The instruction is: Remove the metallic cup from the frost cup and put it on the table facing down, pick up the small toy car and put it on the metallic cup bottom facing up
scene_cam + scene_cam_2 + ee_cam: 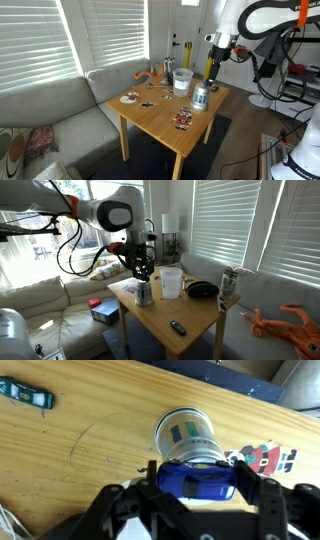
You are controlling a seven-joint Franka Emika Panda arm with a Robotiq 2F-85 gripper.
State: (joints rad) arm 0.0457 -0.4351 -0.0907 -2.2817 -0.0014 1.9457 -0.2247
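The claw (196, 490) is clamped on the blue car (196, 478) and holds it just above the metal cup (185, 435). This cup stands on the surface (90, 460), near the frost cup (171, 282).

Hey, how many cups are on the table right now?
2. The metallic cup stands under the tool, which holds the small toy car; the frost cup sits beside it. A greyish item at a corner is too small to identify.
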